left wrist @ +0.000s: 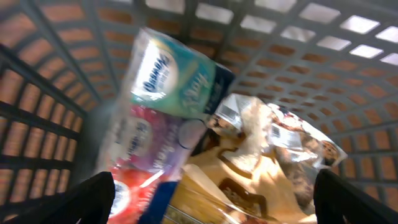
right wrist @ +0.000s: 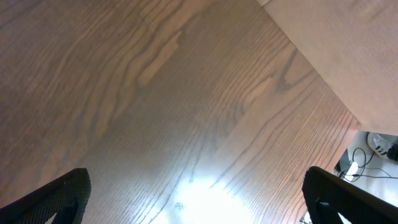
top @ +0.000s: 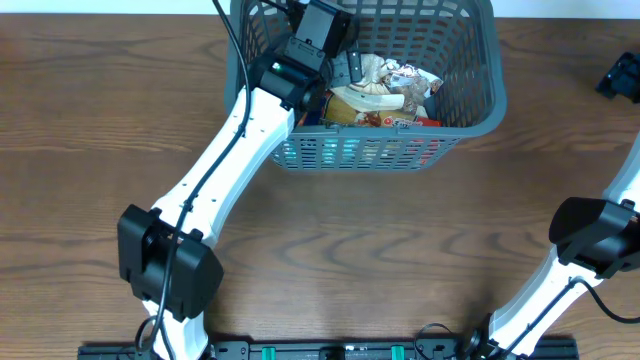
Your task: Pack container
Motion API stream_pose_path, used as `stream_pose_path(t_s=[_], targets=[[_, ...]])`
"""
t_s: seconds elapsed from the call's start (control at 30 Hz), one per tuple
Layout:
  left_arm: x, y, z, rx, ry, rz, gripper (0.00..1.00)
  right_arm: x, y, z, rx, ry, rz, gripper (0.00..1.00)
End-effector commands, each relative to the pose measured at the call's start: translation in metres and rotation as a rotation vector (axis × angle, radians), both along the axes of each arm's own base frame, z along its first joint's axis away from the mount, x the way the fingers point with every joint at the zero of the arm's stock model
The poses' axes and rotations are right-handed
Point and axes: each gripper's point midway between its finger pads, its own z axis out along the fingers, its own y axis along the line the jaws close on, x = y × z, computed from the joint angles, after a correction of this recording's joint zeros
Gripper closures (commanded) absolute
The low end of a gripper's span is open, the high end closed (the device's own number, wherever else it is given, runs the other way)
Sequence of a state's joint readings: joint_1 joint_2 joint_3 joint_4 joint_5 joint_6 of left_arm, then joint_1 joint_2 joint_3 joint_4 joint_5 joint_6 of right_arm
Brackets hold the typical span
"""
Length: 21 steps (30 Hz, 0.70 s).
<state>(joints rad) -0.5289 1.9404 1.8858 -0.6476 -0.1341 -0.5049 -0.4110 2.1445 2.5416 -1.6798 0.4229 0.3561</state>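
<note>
The brown wooden table (top: 400,250) spreads under both white arms. At its right side the right tool (right wrist: 199,202) hangs above the wood, its black fingers spread wide with nothing between them. Farther back, the left tool (left wrist: 214,205) is down inside the large dark grey plastic lattice basket (top: 400,150), which stands at the far middle of the table. Its fingers are spread apart, released. Just ahead of them are a blurred teal, white and pink packet (left wrist: 165,93) and tan snack packets (left wrist: 255,180).

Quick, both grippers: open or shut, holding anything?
Left gripper: open, gripping nothing, inside the container above the snack packets.
Right gripper: open, holding nothing, over the table.
</note>
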Motion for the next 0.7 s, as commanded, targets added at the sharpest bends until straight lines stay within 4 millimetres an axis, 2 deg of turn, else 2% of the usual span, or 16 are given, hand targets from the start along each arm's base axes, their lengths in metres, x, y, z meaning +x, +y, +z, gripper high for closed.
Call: stream_pose_path(t_s=[0.0, 0.1, 0.2, 0.27, 0.33, 0.47, 0.5, 0.57, 0.67], targets=[[0.001, 0.034, 0.083, 0.05, -0.2, 0.081, 0.11, -0.001, -0.002, -0.001, -0.008, 0.004, -0.016, 0.01], [-0.007, 0.06, 0.132, 0.087, -0.31, 0.142, 0.1, -0.001, -0.002, -0.001, -0.008, 0.004, -0.016, 0.01], [-0.024, 0.091, 0.185, 0.084, -0.415, 0.215, 0.1, -0.001, -0.002, -0.001, -0.008, 0.004, -0.016, 0.01], [-0.046, 0.114, 0.217, 0.083, -0.472, 0.245, 0.1, -0.001, -0.002, -0.001, -0.008, 0.004, -0.016, 0.01], [-0.071, 0.136, 0.238, 0.082, -0.498, 0.279, 0.1, -0.001, -0.002, -0.001, -0.008, 0.004, -0.016, 0.01], [-0.126, 0.168, 0.258, 0.151, -0.495, 0.258, 0.1, -0.001, -0.002, -0.001, -0.008, 0.004, -0.016, 0.01], [-0.14, 0.175, 0.259, 0.168, -0.485, 0.249, 0.1, -0.001, -0.002, -0.001, -0.008, 0.004, -0.016, 0.01], [-0.168, 0.188, 0.257, 0.189, -0.455, 0.24, 0.0, -0.001, -0.002, -0.001, -0.008, 0.004, -0.016, 0.01], [-0.205, 0.205, 0.252, 0.18, -0.416, 0.244, 0.01, -0.001, -0.002, -0.001, -0.008, 0.004, -0.016, 0.01]])
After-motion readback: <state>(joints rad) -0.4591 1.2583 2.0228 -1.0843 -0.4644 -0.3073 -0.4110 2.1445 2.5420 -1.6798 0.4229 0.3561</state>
